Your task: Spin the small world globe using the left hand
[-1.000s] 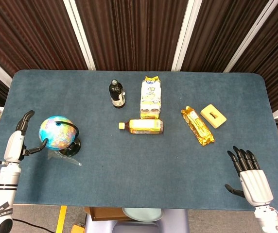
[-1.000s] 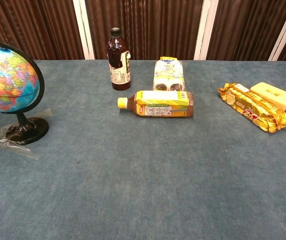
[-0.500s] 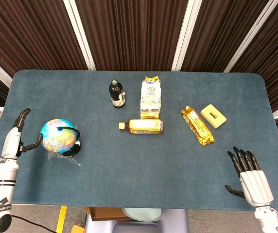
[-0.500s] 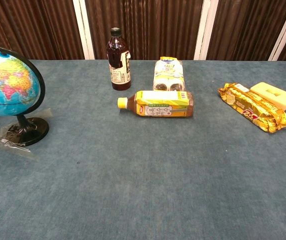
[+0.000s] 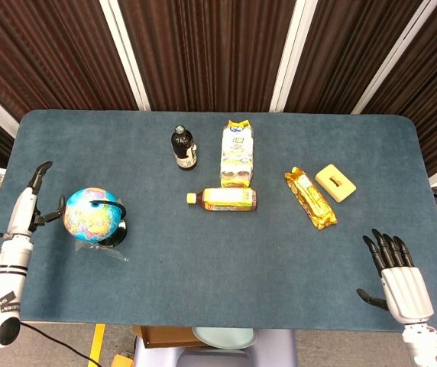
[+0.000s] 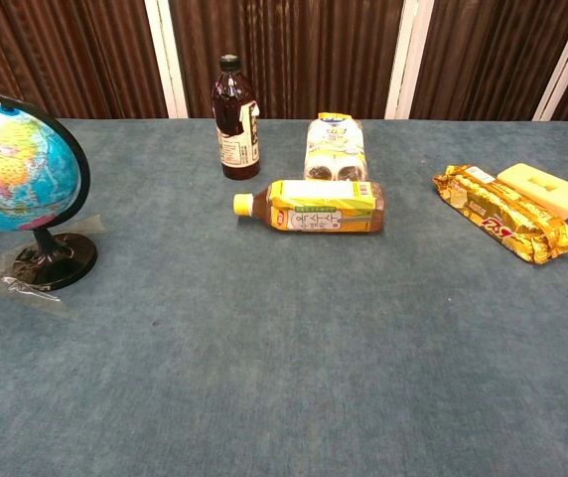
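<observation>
The small world globe (image 5: 89, 214) stands on its black base at the table's left side, and the chest view shows the globe (image 6: 16, 166) at the left edge, held in a black arc. My left hand (image 5: 29, 205) is open just left of the globe, fingers stretched out; its thumb reaches toward the ball, contact unclear. The chest view does not show this hand. My right hand (image 5: 396, 279) hovers open near the table's front right corner, far from the globe.
A dark bottle (image 5: 182, 147) stands at mid-table. A yellow drink bottle (image 5: 223, 199) lies on its side beside a yellow snack pack (image 5: 237, 154). A gold-wrapped bar (image 5: 309, 198) and a pale yellow box (image 5: 335, 183) lie to the right. Clear tape (image 6: 11, 283) surrounds the globe's base.
The globe has turned, showing different map faces. My left hand has drifted along the globe's left side. The right hand has shifted slightly to the right.
</observation>
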Controlling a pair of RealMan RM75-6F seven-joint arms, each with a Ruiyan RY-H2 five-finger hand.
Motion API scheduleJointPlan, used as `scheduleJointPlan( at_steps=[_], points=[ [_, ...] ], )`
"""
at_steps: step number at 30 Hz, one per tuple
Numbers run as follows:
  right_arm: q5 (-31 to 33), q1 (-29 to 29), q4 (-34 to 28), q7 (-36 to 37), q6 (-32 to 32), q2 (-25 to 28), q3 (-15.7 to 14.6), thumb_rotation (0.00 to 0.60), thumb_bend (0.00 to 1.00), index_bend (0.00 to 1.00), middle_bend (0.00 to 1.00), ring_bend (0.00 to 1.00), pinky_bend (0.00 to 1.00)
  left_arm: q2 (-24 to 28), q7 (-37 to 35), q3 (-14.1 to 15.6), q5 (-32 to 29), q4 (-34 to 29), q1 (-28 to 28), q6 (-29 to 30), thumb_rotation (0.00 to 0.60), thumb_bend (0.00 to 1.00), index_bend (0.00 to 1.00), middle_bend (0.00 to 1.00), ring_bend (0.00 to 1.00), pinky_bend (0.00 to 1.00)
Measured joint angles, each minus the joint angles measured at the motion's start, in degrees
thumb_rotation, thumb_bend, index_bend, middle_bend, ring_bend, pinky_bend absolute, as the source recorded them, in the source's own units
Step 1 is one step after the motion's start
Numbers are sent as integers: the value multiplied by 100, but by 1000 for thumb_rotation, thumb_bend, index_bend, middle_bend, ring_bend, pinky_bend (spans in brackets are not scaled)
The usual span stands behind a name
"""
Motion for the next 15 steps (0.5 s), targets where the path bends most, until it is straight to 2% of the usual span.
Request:
scheduleJointPlan(
  at_steps=[7, 15],
  points=[
    [-8, -12, -1, -41, 13, -10, -3, 600, 57, 0, 0, 0, 0, -115, -232, -147, -57, 451, -341, -377, 600, 335, 0, 0, 0, 0],
    [-171, 27, 25, 119, -60, 24, -97, 600, 57, 0, 0, 0, 0, -32, -1082, -159, 381, 386, -339, -188, 600, 338, 0, 0, 0, 0]
  ],
)
